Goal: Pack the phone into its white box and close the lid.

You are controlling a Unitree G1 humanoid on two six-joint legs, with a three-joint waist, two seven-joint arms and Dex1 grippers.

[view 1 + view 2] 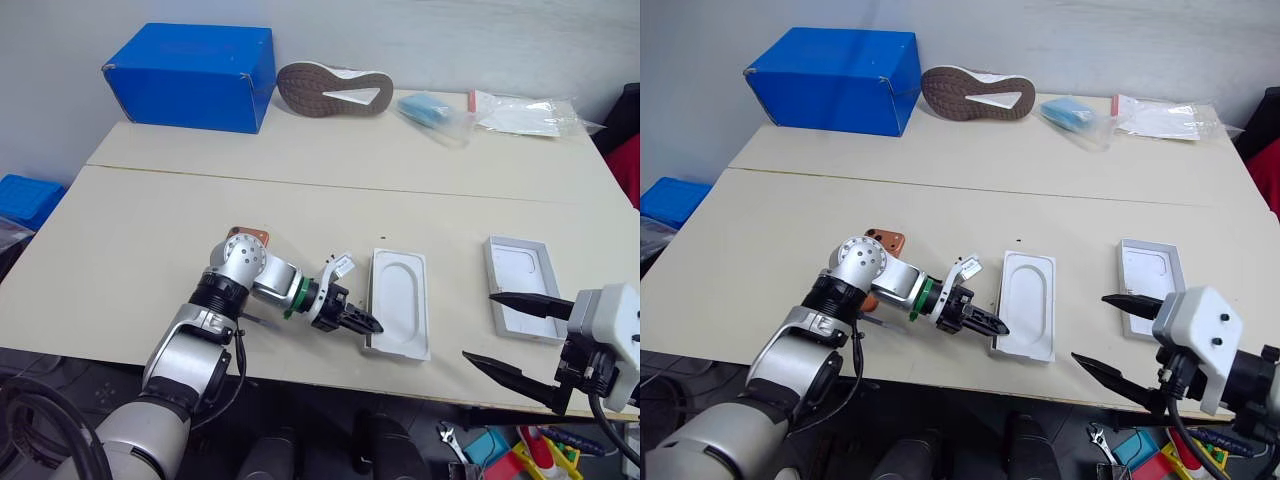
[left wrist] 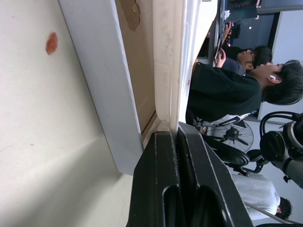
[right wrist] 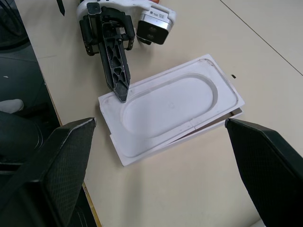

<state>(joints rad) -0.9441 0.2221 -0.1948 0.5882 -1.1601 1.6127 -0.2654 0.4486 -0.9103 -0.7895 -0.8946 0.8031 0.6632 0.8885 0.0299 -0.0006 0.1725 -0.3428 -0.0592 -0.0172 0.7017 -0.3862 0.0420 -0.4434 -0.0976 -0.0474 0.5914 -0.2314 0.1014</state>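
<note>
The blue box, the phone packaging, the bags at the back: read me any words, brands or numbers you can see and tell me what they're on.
No text is legible.
Blue box: faint marking on top, too blurred to read.
Thin white insert: a tiny mark in its oval recess, too small to read.
Clear bags: no print legible.
Shoe sole: tread pattern, no lettering.

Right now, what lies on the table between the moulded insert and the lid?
Nothing: bare tabletop separates the insert from the lid, seen in the eye views.
</note>
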